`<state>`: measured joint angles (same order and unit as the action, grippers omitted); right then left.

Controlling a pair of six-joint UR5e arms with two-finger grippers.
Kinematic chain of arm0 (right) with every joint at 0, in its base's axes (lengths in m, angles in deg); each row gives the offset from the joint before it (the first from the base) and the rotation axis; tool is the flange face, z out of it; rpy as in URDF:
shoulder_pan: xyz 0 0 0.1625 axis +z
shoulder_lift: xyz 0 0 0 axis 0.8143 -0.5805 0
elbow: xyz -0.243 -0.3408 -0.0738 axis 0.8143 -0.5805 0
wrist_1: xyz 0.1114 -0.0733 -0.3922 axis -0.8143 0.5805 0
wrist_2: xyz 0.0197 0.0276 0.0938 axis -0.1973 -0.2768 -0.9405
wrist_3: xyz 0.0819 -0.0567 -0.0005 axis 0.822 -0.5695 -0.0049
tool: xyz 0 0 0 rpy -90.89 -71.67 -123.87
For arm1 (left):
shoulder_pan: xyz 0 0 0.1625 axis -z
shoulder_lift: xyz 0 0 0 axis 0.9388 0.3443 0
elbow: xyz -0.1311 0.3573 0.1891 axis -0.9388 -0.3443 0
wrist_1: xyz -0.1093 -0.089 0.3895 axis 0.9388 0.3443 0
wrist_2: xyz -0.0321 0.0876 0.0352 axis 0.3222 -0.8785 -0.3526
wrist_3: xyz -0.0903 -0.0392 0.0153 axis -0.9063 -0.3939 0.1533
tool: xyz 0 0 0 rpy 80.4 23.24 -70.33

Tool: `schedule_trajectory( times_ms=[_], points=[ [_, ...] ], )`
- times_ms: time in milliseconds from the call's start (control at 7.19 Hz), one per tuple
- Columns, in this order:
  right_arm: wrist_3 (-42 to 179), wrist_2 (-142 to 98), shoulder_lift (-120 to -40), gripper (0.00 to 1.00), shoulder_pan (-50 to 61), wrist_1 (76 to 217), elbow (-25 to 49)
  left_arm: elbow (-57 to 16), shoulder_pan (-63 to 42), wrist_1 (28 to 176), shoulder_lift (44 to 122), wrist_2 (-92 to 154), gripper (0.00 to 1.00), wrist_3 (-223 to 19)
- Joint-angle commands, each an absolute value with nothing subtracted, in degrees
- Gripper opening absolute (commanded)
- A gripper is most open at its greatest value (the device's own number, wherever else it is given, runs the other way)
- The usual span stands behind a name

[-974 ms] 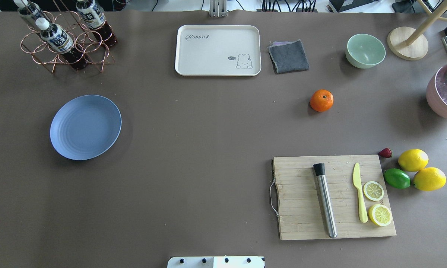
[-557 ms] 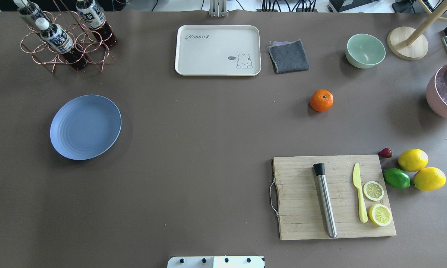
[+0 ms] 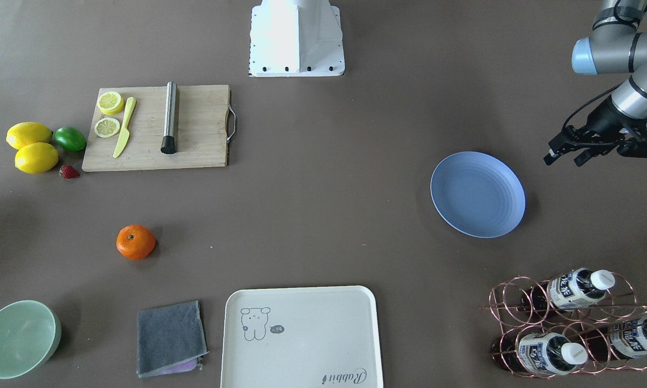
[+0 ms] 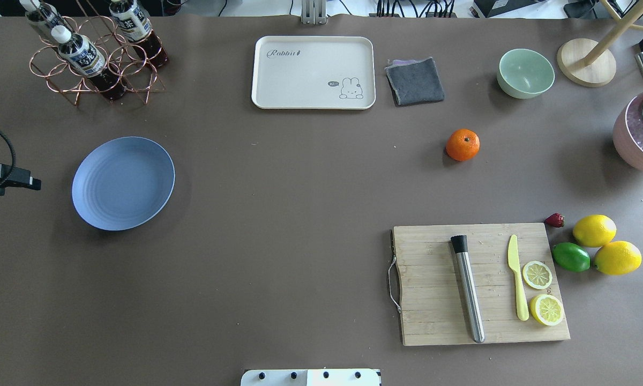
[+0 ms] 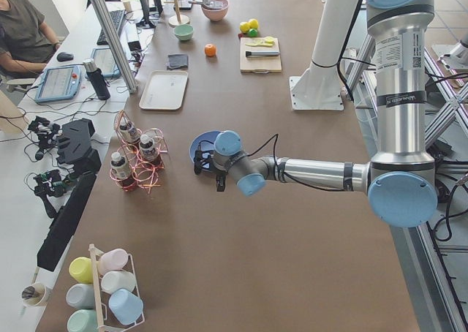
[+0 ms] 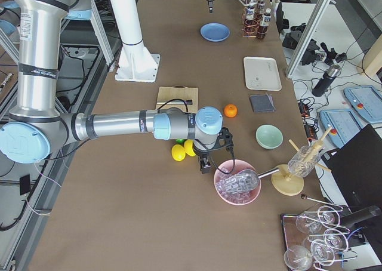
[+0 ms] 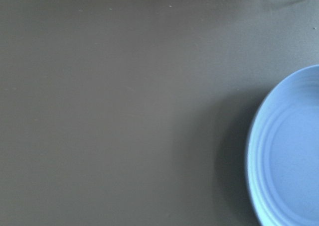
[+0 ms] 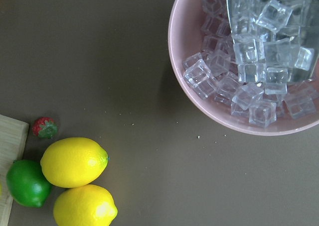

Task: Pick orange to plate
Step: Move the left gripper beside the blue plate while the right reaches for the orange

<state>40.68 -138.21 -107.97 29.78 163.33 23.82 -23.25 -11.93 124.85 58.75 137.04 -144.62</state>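
Observation:
The orange (image 4: 462,145) (image 3: 136,242) sits alone on the brown table, on my right side, between the cutting board and the grey cloth. The blue plate (image 4: 123,183) (image 3: 477,194) (image 7: 289,151) lies empty on my left side. My left gripper (image 3: 563,159) (image 4: 29,184) hovers just outside the plate's outer edge, open, with nothing between its fingers. My right gripper (image 6: 205,165) hangs well above the table between the lemons and the pink bowl, a short way from the orange (image 6: 230,110). It is open.
A cutting board (image 4: 482,284) carries a steel muddler, a yellow knife and lemon slices. Two lemons (image 4: 595,230), a lime (image 4: 570,257) and a strawberry lie beside it. A pink bowl of ice (image 8: 249,61), green bowl (image 4: 525,72), grey cloth (image 4: 415,80), cream tray (image 4: 313,72) and bottle rack (image 4: 91,59) line the far side.
My left gripper's tip and cable have come into the overhead view at the left edge, beside the plate. The orange and the plate have not moved.

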Motion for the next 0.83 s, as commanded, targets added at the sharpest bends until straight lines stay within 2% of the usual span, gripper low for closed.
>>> schedule_trajectory(
  times_ms=[0,278,557,696],
  points=[
    [40.7,-138.2,-108.0,1.0,29.0,162.8,23.8,-21.1,-16.3,124.9,61.7,134.6,0.85,-147.0],
    [40.6,-138.2,-108.0,1.0,27.9,162.8,23.8,-17.7,-17.2,125.1,64.2,134.6,0.75,-147.7],
    [40.7,-138.2,-108.0,1.0,27.4,162.8,23.8,-17.2,-17.3,125.1,64.5,134.6,0.51,-148.4],
    [40.7,-138.3,-108.0,1.0,27.2,162.8,23.8,-17.1,-17.3,125.7,64.7,134.6,0.48,-150.1]
  ],
)
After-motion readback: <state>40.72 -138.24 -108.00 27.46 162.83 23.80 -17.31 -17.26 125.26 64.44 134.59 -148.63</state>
